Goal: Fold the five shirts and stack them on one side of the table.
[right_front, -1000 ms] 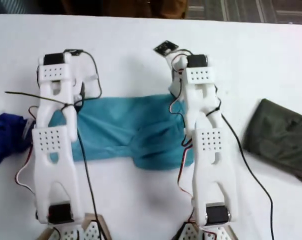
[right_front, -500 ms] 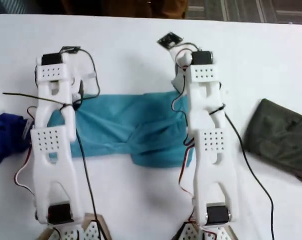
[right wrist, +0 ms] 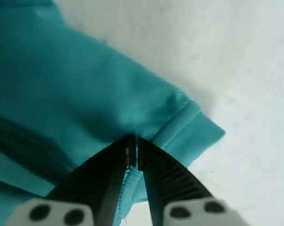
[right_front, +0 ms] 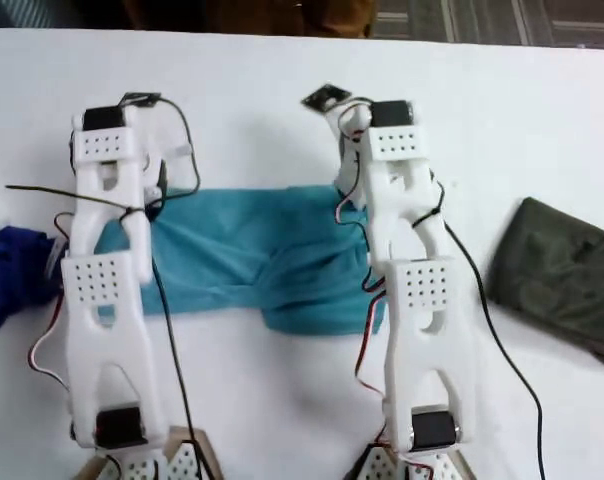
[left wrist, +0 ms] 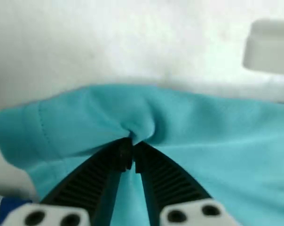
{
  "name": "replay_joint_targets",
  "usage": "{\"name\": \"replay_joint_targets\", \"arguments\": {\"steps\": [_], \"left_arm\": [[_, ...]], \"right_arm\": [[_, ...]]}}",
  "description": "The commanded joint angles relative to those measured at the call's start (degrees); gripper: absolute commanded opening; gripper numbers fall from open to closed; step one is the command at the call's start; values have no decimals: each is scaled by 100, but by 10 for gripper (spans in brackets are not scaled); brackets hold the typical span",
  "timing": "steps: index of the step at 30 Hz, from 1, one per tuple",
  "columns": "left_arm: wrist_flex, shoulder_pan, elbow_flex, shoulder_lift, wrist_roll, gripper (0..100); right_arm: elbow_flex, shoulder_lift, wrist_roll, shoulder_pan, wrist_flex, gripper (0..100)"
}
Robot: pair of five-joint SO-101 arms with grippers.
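Work item: teal shirt (right_front: 252,260), lying on the counter (right_front: 282,90), bunched at its middle.
Left end effector (left wrist: 131,150): clamped narrow on a pinch of the teal shirt's edge, near one end.
Right end effector (right wrist: 132,150): clamped narrow on the teal shirt's hem, near the opposite corner.
Other shirts: blue shirt (right_front: 7,275) just beside the teal shirt on the left arm's side; green shirt (right_front: 562,280) well apart from it on the right arm's side.
Step (judged): both ends gripped for a fold.
Risk 1: both pinches look shallow; cloth tension may pull an edge free, leaving a lopsided fold.
Risk 2: unequal arm travel would skew the folded edge.
Risk 3: the middle bunch may get trapped as a crease.
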Motion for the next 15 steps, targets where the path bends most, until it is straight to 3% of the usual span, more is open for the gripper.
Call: {"name": "replay_joint_targets", "arguments": {"steps": [1, 7, 15], "left_arm": [[-273, -193, -110, 53, 26, 26], [-510, -255, -215, 70, 44, 25], [-642, -422, -338, 114, 914, 25]], "right_arm": [[18, -242, -44, -66, 4, 19], [9, -84, -18, 75, -778, 19], [-79, -136, -18, 84, -1516, 19]]}}
